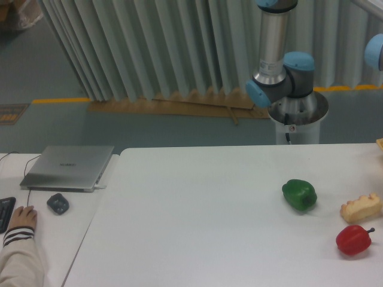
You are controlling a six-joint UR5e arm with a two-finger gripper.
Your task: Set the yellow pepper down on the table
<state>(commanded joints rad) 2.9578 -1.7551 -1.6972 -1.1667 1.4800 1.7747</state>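
Pale pleated curtains are hanging behind the scene, above a grey floor marked with a yellow line (57, 100). Stretching across the foreground is the table (197, 209), a broad white slab with a smooth matte top and a rounded corner at its far left. Behind its far edge the robot arm (278, 66) is rising from a round metal base, its tube silvery and its joints capped in blue; the gripper is lying outside the picture, so whether its jaws are apart or together cannot be told.

No yellow pepper is showing anywhere, so nothing can be said of its long axis or heading. On the right side a glossy green pepper (300, 194) is sitting, near a lumpy tan piece of bread (361, 208) and a shiny red pepper (353, 239) with its dark stem pointing right.

On a lower white desk at left, a closed grey laptop (69, 167) is lying flat beside a dark mouse (58, 204), and a person's hand (23, 217) in a striped cuff is resting nearby.
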